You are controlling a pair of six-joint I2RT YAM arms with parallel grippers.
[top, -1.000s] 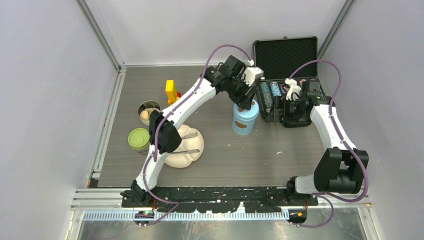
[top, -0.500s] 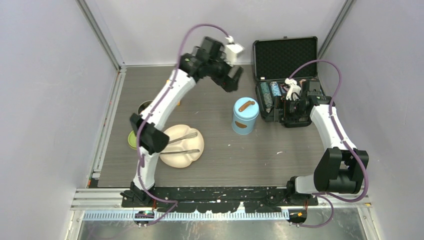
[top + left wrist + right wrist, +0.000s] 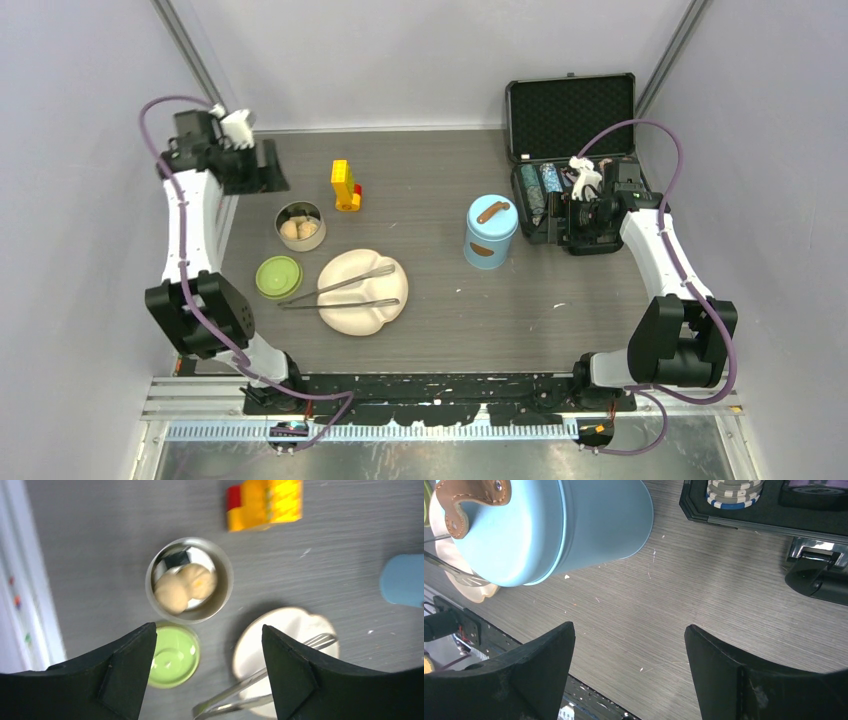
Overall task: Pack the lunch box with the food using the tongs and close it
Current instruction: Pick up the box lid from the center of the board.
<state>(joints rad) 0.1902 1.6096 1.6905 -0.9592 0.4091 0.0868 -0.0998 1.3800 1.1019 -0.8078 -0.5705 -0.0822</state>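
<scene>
This is a robotics lab test cell. Plain pale panels (image 3: 80, 200) on aluminium rails (image 3: 200, 65) wall in a grey wood-grain tabletop (image 3: 480, 320). The cabled left arm (image 3: 185, 220) and right arm (image 3: 650, 245) are bolted along its near edge.

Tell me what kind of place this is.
Probably a robot lab test booth: plain walls box in a table, a left arm and right arm are bolted at its near edge, with a lunch box and tongs laid out.

The tongs (image 3: 340, 285) are lying across the plate (image 3: 350, 318) on the desk (image 3: 450, 310). The small lid (image 3: 277, 277) is sitting just left of the plate. The bowl (image 3: 316, 232), behind the lid, is holding food (image 3: 293, 229). The canister (image 3: 490, 232) is standing right of the plate, and the case (image 3: 570, 110) is lying open beyond the canister at the far right.
</scene>
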